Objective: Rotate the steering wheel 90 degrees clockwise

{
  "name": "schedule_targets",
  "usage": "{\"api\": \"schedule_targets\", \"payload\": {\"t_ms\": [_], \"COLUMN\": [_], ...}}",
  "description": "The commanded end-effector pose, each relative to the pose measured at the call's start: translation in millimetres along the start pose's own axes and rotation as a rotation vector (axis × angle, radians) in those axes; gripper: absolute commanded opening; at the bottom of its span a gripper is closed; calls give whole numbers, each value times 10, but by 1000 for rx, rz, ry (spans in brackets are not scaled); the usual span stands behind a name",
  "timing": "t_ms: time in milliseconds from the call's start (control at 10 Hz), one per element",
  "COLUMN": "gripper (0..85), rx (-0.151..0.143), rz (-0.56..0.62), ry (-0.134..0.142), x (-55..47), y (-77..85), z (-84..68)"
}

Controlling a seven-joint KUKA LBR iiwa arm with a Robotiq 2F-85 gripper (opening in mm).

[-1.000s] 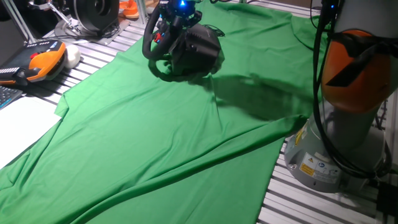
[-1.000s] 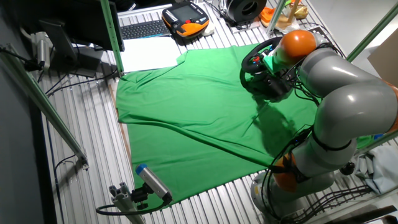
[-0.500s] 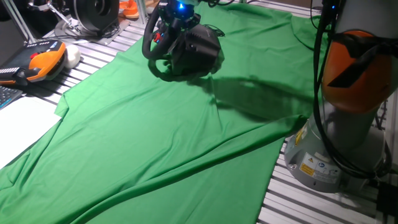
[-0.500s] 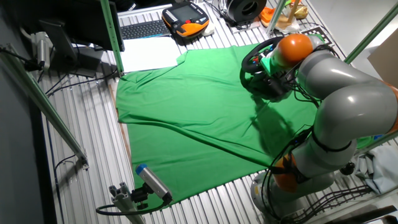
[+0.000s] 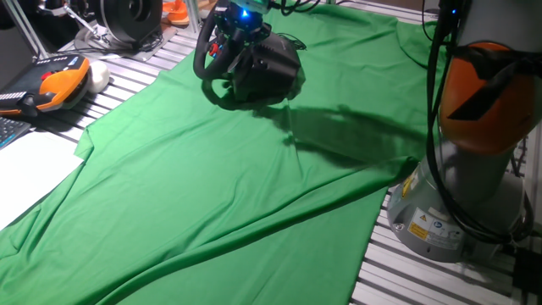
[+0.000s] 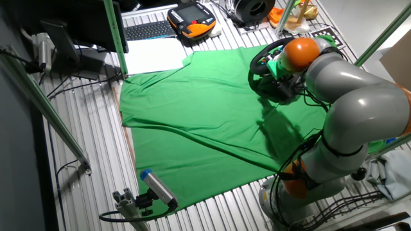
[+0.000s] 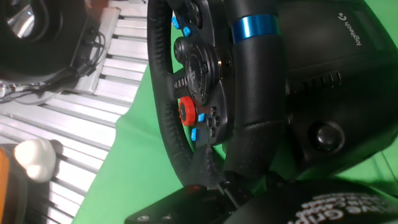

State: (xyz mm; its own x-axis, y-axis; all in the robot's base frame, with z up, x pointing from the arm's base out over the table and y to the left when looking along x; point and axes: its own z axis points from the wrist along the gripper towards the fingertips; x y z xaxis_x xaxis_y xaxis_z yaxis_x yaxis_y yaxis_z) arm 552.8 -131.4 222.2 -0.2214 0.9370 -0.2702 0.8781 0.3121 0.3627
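Note:
The black steering wheel [image 5: 206, 52] stands on its bulky black box base [image 5: 275, 63] at the far end of the green cloth [image 5: 212, 186]. It also shows in the other fixed view [image 6: 264, 59]. In the hand view its rim [image 7: 252, 93] carries a blue band, and the hub [image 7: 198, 68] has a red button and small blue ones. My gripper [image 5: 240, 27] hangs at the wheel's upper rim, a blue light on the hand. In the hand view the rim runs down between the dark fingers [image 7: 186, 205], and the gripper [image 7: 242, 193] is still part open.
An orange teach pendant [image 5: 55, 85] and a white lump [image 5: 100, 76] lie left of the cloth. A round black-and-silver disc device [image 5: 131, 17] stands behind them. A white sheet [image 5: 25, 169] lies at the near left. The arm's base [image 5: 457, 195] stands at the right.
The arm's upper joint has shifted slightly toward the wheel in the other fixed view. The wheel and its base look about the same.

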Motion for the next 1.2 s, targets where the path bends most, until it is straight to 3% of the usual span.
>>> {"api": "schedule_targets", "payload": {"t_ms": [0, 100, 400, 500, 700, 800, 900, 1000, 1100], "gripper": [170, 170, 170, 170, 170, 0, 0, 0, 0], "rx": [5, 10, 50, 82, 167, 202, 222, 219, 207], "rz": [-3, -5, -12, -35, -155, -219, -257, -300, -353], "ry": [6, 10, 56, 92, 203, 244, 269, 310, 326], "x": [-1, 5, 63, 97, 204, 274, 327, 341, 340], "y": [2, 6, 55, 80, 139, 168, 188, 191, 190], "z": [-6, -15, -133, -202, -396, -476, -530, -552, -552]}}
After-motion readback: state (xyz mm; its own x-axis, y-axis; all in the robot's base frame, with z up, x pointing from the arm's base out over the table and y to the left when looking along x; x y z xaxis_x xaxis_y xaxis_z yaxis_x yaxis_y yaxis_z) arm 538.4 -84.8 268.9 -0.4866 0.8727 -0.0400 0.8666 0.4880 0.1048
